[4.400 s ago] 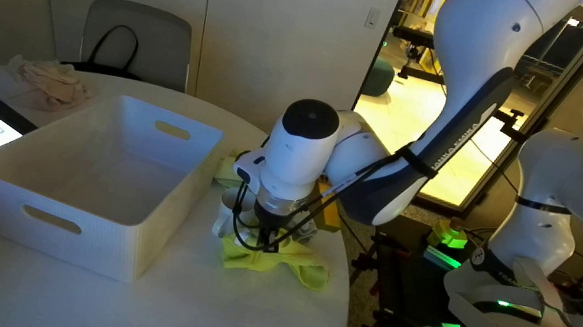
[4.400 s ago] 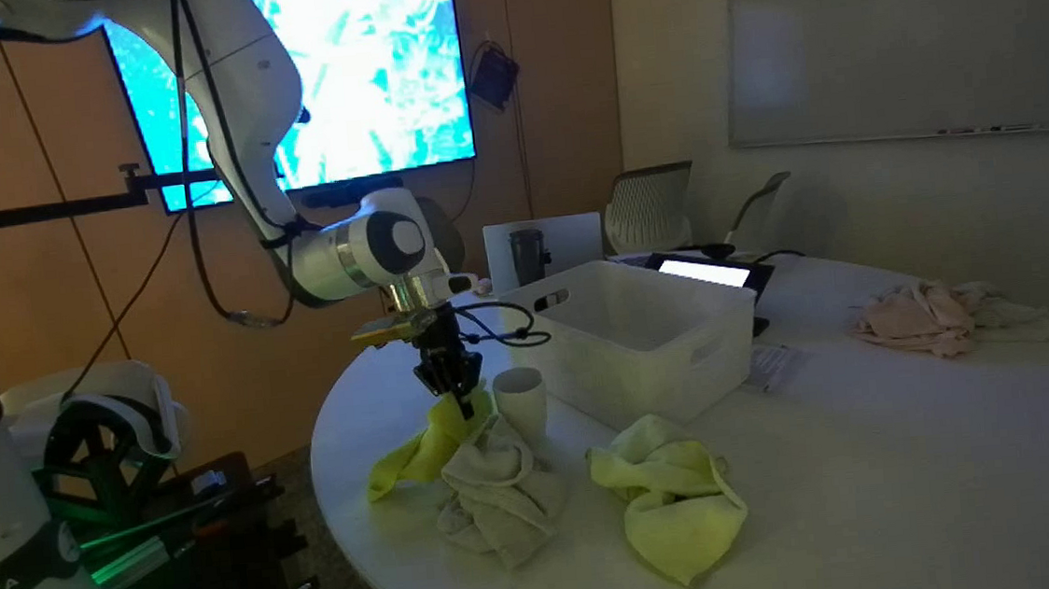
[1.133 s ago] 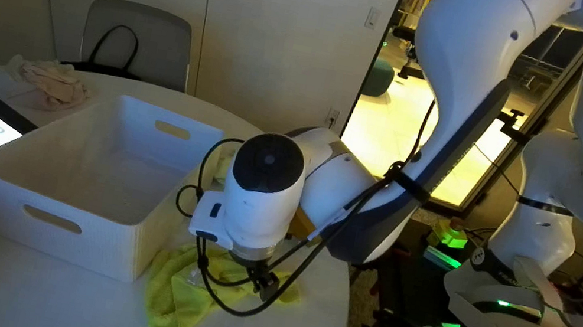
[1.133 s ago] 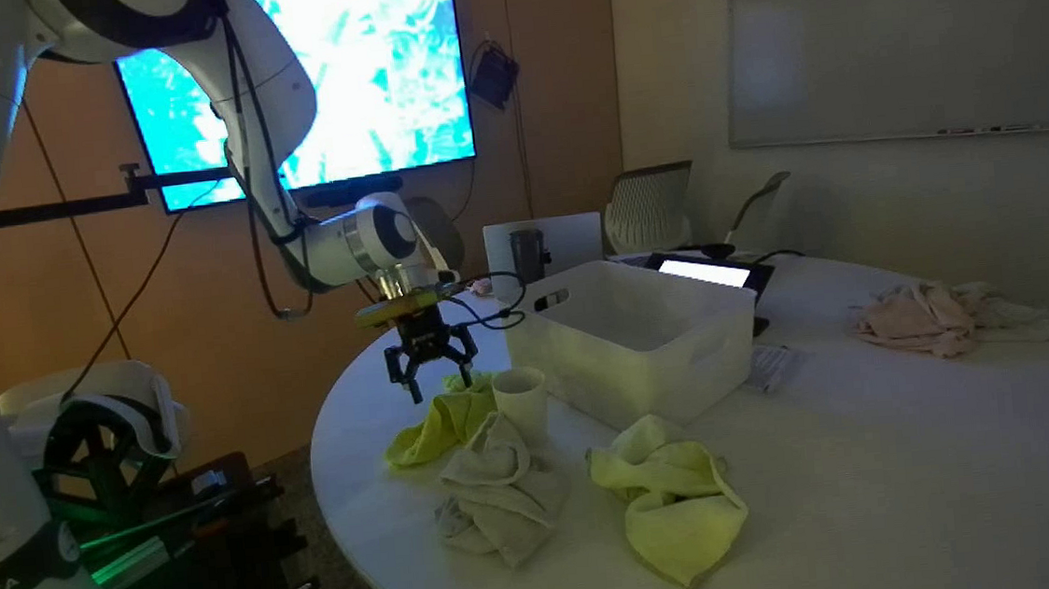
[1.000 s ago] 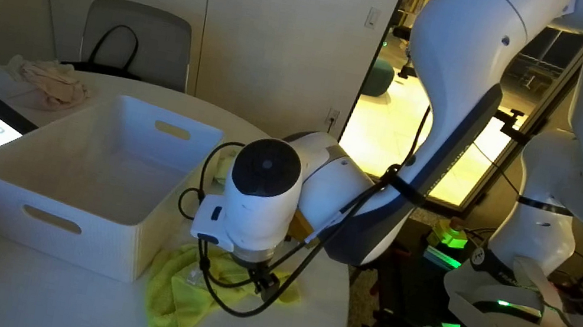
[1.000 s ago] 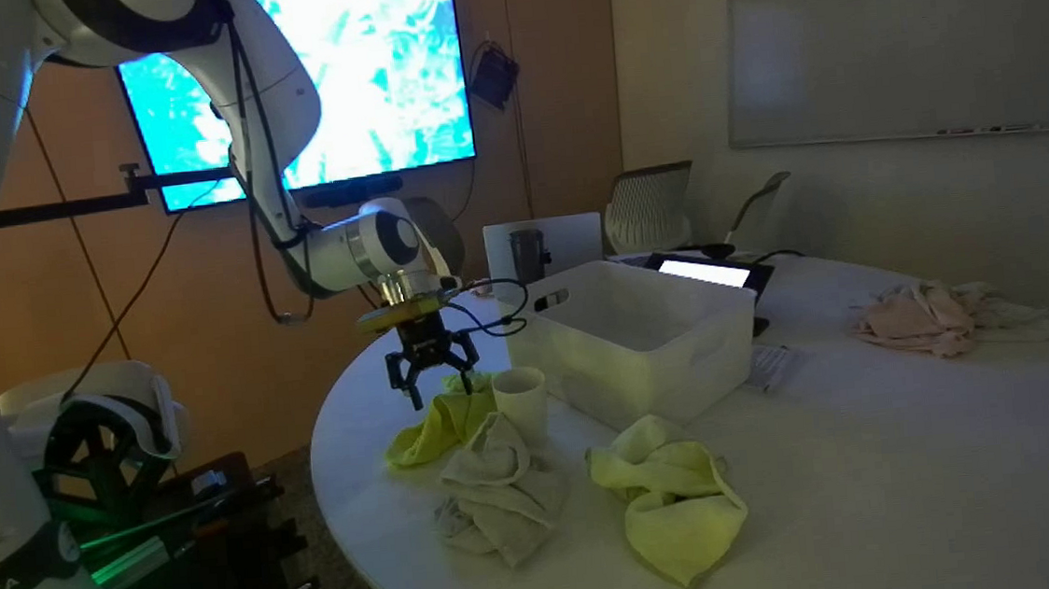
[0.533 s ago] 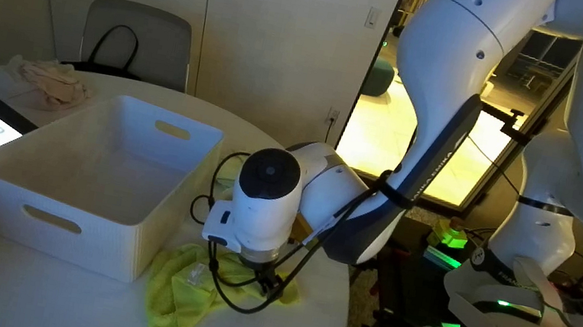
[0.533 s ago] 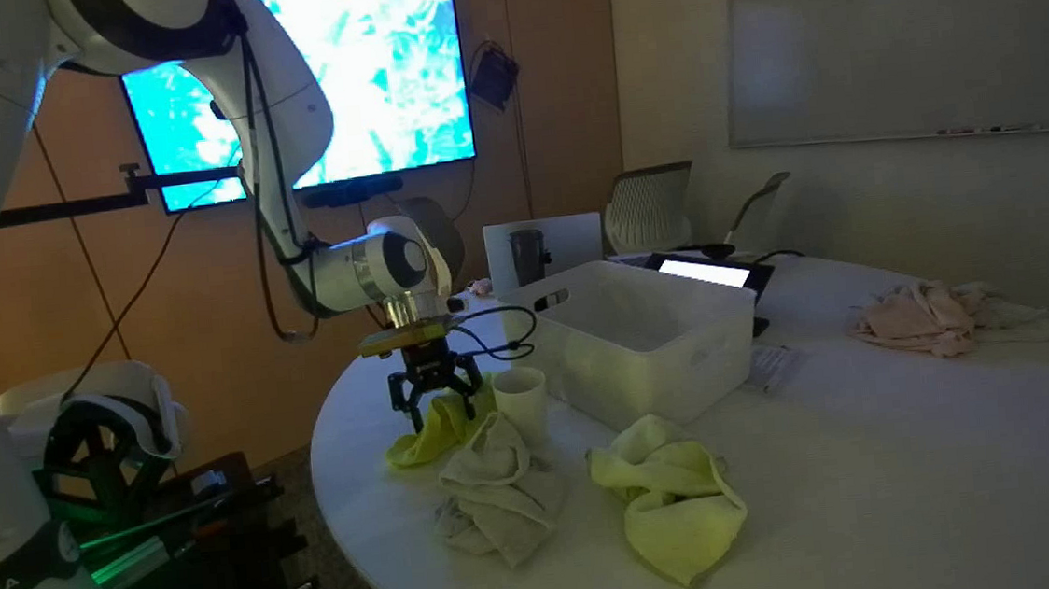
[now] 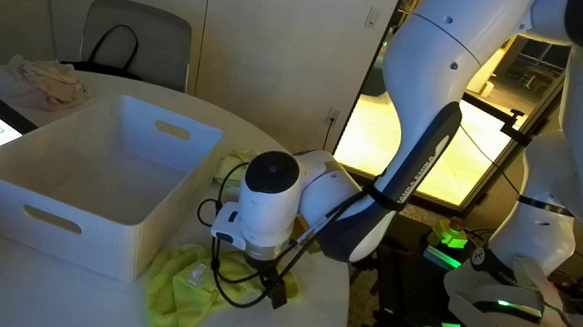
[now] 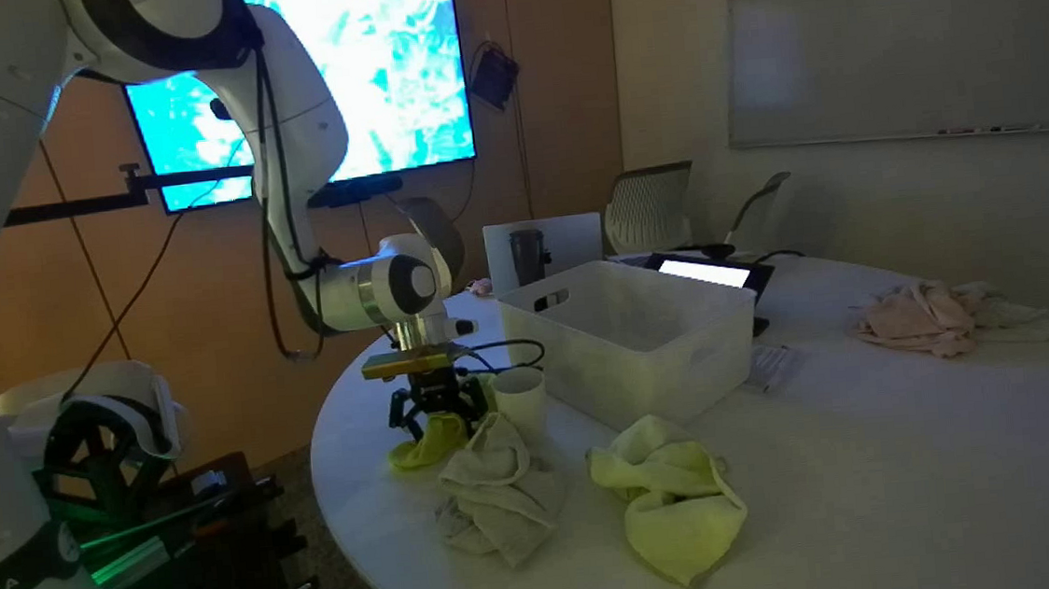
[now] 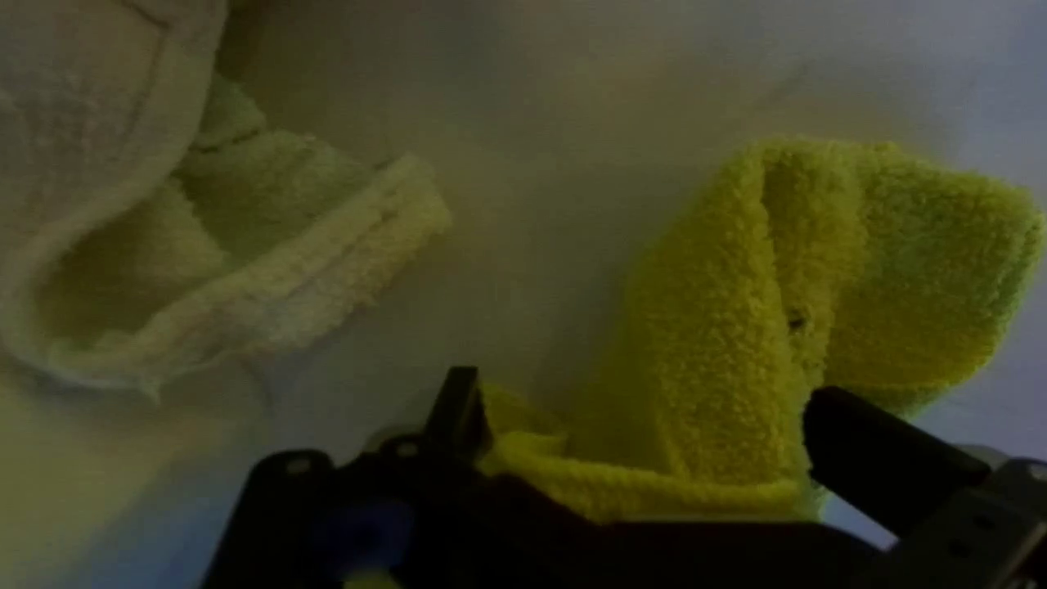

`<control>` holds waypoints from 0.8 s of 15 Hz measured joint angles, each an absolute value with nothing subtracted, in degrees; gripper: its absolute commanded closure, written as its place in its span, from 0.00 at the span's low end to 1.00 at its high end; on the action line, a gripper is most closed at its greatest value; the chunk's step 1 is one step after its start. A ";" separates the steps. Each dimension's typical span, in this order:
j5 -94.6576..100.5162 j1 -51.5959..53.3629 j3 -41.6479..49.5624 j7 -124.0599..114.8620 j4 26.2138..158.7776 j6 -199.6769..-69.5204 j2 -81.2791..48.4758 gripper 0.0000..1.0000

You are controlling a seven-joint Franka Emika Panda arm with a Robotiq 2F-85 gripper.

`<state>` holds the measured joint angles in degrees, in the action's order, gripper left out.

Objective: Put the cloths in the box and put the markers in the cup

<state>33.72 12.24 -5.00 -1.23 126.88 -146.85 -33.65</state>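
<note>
Jaws wide, yellow cloth [image 11: 720, 368] between, table edge [image 9: 338, 324] near

Looks like office meeting room: whiteboard [image 10: 916, 30], large lit wall screen [image 10: 404, 70], rounded white table [image 10: 876, 473], chairs [image 10: 651, 210]

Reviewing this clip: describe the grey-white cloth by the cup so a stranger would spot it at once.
In an exterior view, find the big white box, then the smaller white cup beside it. Nearer the camera than the cup lies the crumpled grey-white cloth. Color sets it apart: in the picture, the nearest left cloth and nearest right cloth are yellow-green.
</note>
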 measured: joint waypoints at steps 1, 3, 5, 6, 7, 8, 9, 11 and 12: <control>33.10 12.21 -4.85 -1.08 126.88 -147.05 -33.68 0.26; 32.07 12.21 -4.58 -0.67 126.85 -147.24 -33.70 0.41; 30.88 12.14 -4.33 0.00 126.85 -147.25 -33.71 0.58; 30.04 12.00 -4.32 0.76 126.85 -147.25 -33.73 0.64; 29.31 11.84 -4.32 1.53 126.85 -147.26 -33.76 0.73; 28.56 11.71 -4.32 2.20 126.85 -147.27 -33.81 0.80; 27.90 11.58 -4.32 2.84 126.85 -147.27 -33.86 0.86; 27.29 11.44 -4.32 3.75 126.84 -147.27 -33.86 0.98; 27.28 11.44 -4.33 4.02 126.83 -147.28 -33.82 0.99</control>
<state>27.28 11.44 -4.33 4.02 126.83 -147.28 -33.82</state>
